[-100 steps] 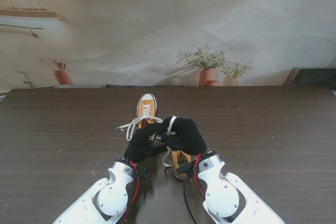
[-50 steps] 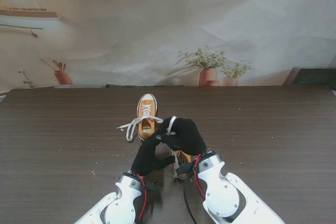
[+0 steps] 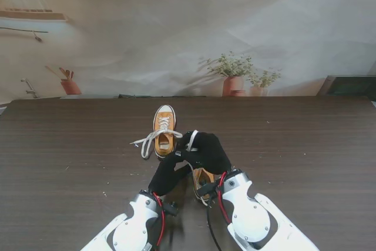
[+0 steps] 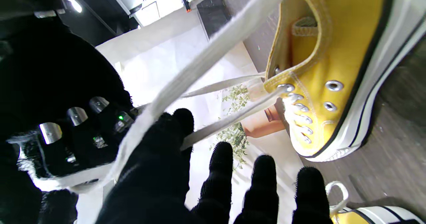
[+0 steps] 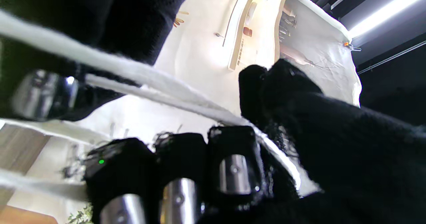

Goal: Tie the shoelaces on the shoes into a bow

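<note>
Yellow canvas with a white sole marks the near shoe (image 3: pixel 202 178), which is largely hidden on the dark wooden table (image 3: pixel 305 139) beneath two black-gloved hands; a second yellow shoe (image 3: pixel 164 129) is set farther from me and slightly to the left, its white laces (image 3: pixel 148 140) lying spread on the wood. The right hand (image 3: pixel 207 151) is curled over the near shoe, and a white lace (image 5: pixel 159 81) is seen clamped between its thumb and bent fingers (image 5: pixel 233 164). The left hand (image 3: pixel 167 173) is raised beside it; a lace strand (image 4: pixel 216 124) is pinched at the thumb (image 4: pixel 163 144), while its other fingers are held extended and apart.
</note>
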### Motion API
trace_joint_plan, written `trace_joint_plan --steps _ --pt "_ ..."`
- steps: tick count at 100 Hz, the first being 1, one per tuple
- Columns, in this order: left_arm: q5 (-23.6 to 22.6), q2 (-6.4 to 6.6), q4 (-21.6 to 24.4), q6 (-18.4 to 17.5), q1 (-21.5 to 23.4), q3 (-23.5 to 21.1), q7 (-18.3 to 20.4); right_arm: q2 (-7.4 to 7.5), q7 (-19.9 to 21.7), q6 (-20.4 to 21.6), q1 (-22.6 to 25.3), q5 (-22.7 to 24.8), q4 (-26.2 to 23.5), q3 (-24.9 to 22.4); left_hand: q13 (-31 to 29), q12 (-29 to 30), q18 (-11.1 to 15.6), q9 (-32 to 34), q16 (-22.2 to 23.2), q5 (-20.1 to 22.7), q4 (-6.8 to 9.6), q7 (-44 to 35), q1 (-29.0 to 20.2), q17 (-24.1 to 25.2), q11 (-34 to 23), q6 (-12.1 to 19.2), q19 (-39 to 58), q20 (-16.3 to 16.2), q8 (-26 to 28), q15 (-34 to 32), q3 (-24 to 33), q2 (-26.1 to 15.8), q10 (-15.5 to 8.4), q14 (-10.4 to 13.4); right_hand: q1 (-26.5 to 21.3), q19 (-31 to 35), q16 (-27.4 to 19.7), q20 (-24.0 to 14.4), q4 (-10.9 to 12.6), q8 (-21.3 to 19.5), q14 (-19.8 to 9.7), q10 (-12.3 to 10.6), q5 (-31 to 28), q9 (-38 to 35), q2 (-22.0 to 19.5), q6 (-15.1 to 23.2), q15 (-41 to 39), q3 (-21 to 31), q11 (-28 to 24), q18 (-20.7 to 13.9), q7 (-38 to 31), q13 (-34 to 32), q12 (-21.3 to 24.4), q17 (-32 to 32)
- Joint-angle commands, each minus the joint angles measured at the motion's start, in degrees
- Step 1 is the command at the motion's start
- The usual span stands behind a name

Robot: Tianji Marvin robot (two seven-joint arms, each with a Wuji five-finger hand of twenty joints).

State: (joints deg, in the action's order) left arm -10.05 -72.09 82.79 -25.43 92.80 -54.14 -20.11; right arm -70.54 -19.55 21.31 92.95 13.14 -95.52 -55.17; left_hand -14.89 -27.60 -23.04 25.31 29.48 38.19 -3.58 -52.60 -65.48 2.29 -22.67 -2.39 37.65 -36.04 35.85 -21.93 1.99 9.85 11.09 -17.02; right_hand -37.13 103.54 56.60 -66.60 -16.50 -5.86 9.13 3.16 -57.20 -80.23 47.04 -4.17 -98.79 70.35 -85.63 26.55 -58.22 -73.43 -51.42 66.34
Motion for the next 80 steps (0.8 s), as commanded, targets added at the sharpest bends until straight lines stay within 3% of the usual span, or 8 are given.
trace_joint_plan --steps 1,21,34,43,48,56,65,80 --pt "-0.12 1.53 1.17 -0.07 0.17 -0.93 2.74 0.48 1.57 -0.53 0.18 -0.54 -0.44 -0.39 2.59 -2.44 2.41 -2.64 -0.53 -2.25 1.30 -3.11 -3.60 1.42 -0.61 0.68 -2.89 -1.38 4.35 1.58 -2.40 -3.80 0.47 1.97 0.92 16.43 -0.55 0.34 -0.24 1.07 -1.61 2.54 1.93 -2.94 -0.10 -0.35 -5.06 1.20 -1.60 -0.25 -0.50 -1.32 0.53 1.63" --pt "1.84 4.03 3.94 1.37 0.98 -3.97 11.08 1.14 6.81 -2.63 0.14 -7.56 -1.38 -1.86 3.66 -6.97 2.63 -3.18 -0.07 -4.27 1.58 -4.59 -2.18 -1.45 -0.57 -0.89 -16.65 -5.96 10.96 4.90 -2.69 -5.62 1.63 2.70 0.90 16.43 -0.66 0.48 -0.26 1.06 -1.26 2.47 2.13 -2.93 -0.61 -0.25 -4.98 0.78 -1.49 0.10 -0.40 -1.31 0.54 1.59" --pt "2.75 4.08 5.23 4.63 1.06 -4.75 11.63 1.73 10.84 -3.84 -0.66 -11.49 -0.76 -3.20 1.05 -11.25 1.07 0.40 2.60 -1.44 4.02 -8.63 3.07 -6.00 -3.62 -4.80 -22.23 -11.39 16.16 2.59 2.49 -2.73 3.42 0.98 1.15 16.43 -0.77 0.61 -0.29 0.99 -1.16 2.48 2.31 -2.94 -1.07 0.21 -4.91 0.35 -1.47 0.22 -0.34 -1.31 0.52 1.58" --pt "1.88 4.03 5.52 7.27 0.26 -4.83 11.48 2.45 15.76 -3.49 -1.74 -16.44 0.63 -4.51 0.09 -12.41 0.65 2.05 3.39 0.84 6.43 -10.30 6.77 -7.41 -5.31 -5.48 -22.12 -12.62 17.83 0.46 5.04 -1.62 3.64 0.49 1.08 16.43 -0.83 0.71 -0.22 0.84 -0.87 2.37 2.22 -2.94 -1.13 0.27 -4.94 0.19 -1.44 0.37 -0.42 -1.29 0.50 1.57" --pt "2.13 4.07 5.74 8.93 -0.29 -4.77 12.09 2.96 18.93 -3.25 -2.27 -19.22 1.37 -5.39 0.14 -12.50 0.60 2.29 3.34 1.21 6.69 -10.54 7.44 -7.51 -5.48 -5.59 -22.18 -12.73 18.03 0.23 5.46 -1.44 3.66 0.30 1.11 16.43 -0.78 0.58 -0.18 0.81 -0.54 2.64 2.11 -2.95 -0.99 0.27 -5.09 0.21 -1.63 0.67 -0.44 -1.25 0.40 1.50" --pt "3.45 4.45 5.80 10.51 -1.43 -4.69 14.68 3.64 22.70 -3.05 -2.90 -21.78 2.25 -6.70 1.14 -11.75 1.28 1.38 2.59 0.43 6.17 -9.59 7.45 -6.79 -4.44 -4.98 -22.54 -12.82 17.55 0.71 5.07 -2.00 3.17 0.62 1.25 16.43 -0.68 0.30 -0.16 0.87 -0.24 2.74 2.04 -2.97 -0.99 0.17 -5.23 0.32 -1.85 1.03 -0.38 -1.22 0.28 1.43" --pt "4.01 4.35 5.30 11.41 -2.98 -3.94 15.21 4.32 27.44 -3.04 -3.26 -26.26 2.62 -7.87 1.81 -10.22 1.69 0.52 1.39 -0.86 4.10 -8.11 5.05 -6.08 -3.07 -4.22 -22.91 -13.07 16.95 1.66 1.94 -3.97 2.74 0.85 1.34 16.43 -0.63 0.04 -0.20 0.92 -0.11 2.80 2.08 -2.94 -1.10 0.19 -5.25 0.34 -1.92 1.31 -0.31 -1.20 0.24 1.40" --pt "4.70 3.95 5.06 13.60 -5.10 -2.27 15.24 4.84 33.42 -4.12 -4.07 -32.87 3.49 -9.31 2.01 -8.95 1.77 0.02 0.84 -2.80 2.62 -7.59 2.77 -5.90 -2.15 -3.80 -23.06 -13.16 16.76 2.48 -1.58 -6.70 2.57 0.70 1.51 16.43 -0.69 -0.03 -0.27 0.91 -0.20 2.75 2.26 -2.93 -1.68 0.40 -5.06 0.07 -1.86 1.41 -0.22 -1.23 0.24 1.45"
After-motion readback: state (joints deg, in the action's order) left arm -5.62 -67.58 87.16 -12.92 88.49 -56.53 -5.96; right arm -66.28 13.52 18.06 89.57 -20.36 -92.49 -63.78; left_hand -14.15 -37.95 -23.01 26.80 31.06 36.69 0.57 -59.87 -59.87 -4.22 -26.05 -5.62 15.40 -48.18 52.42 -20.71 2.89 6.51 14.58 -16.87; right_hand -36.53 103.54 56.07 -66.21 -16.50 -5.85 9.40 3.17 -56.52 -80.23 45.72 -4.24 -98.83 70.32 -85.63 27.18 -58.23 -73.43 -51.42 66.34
